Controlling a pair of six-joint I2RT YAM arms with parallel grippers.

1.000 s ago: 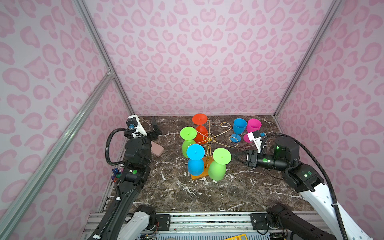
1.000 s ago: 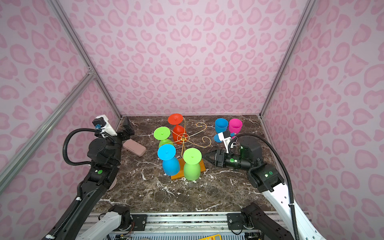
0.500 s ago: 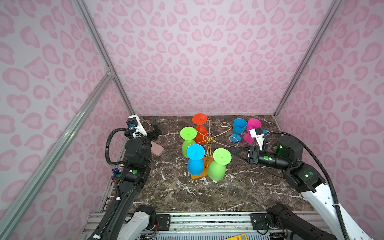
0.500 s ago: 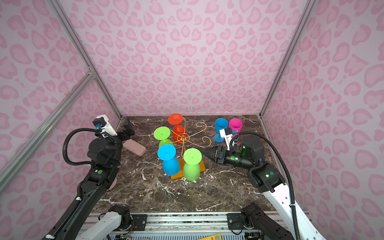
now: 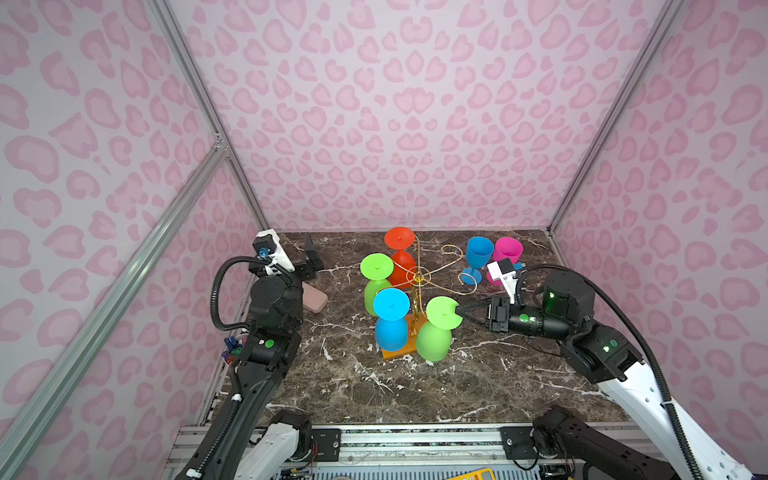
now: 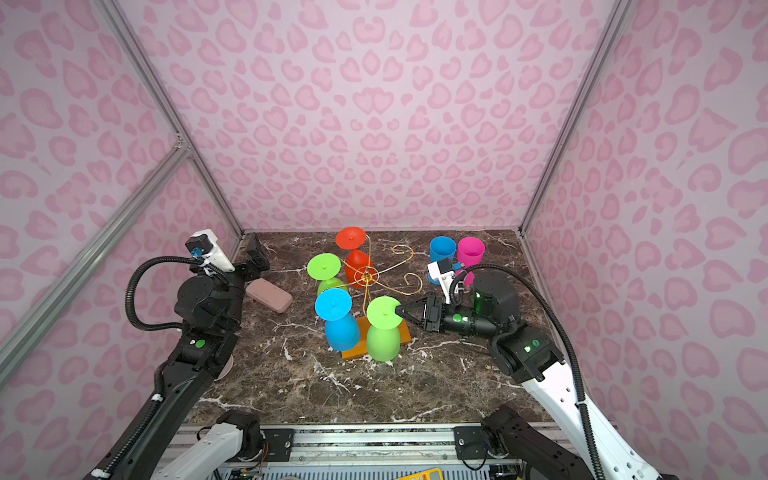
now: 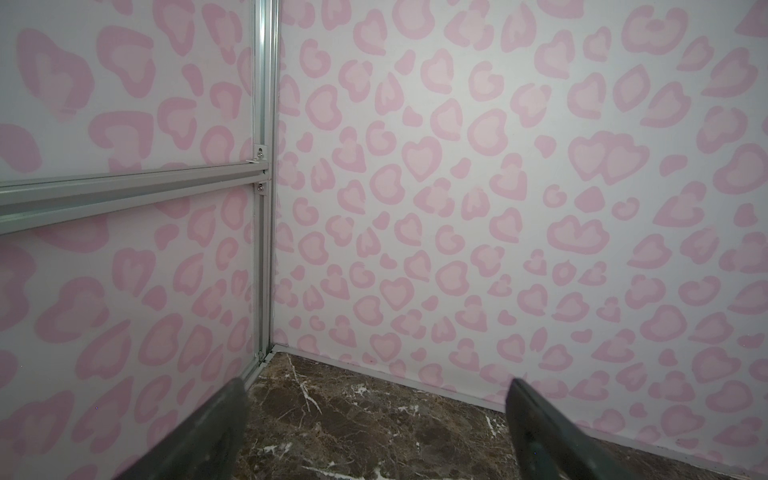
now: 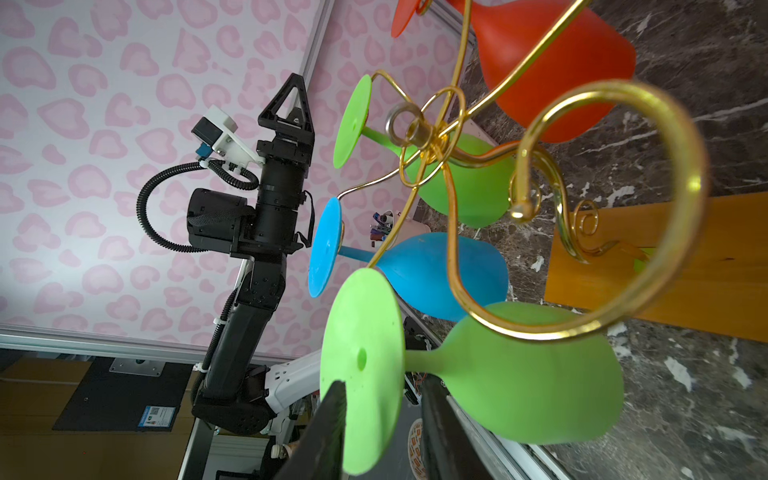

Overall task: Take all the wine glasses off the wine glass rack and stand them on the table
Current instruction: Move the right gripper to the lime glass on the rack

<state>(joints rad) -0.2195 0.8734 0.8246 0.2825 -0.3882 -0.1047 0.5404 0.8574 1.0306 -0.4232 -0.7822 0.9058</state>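
Since a second earlier, the right gripper (image 5: 458, 309) had advanced to the near lime-green wine glass (image 5: 434, 338), which hung upside down from a scroll arm of the wine glass rack (image 6: 368, 274). Its fingers (image 8: 328, 419) had narrowed astride the foot's rim, though whether they already pinched could not be told. The left gripper (image 7: 376, 384) stayed spread and empty by the far corner. A thin rim hold might slip, and a pull off the arm's line could drag the rack or knock the blue wine glass (image 5: 390, 328) just beside.
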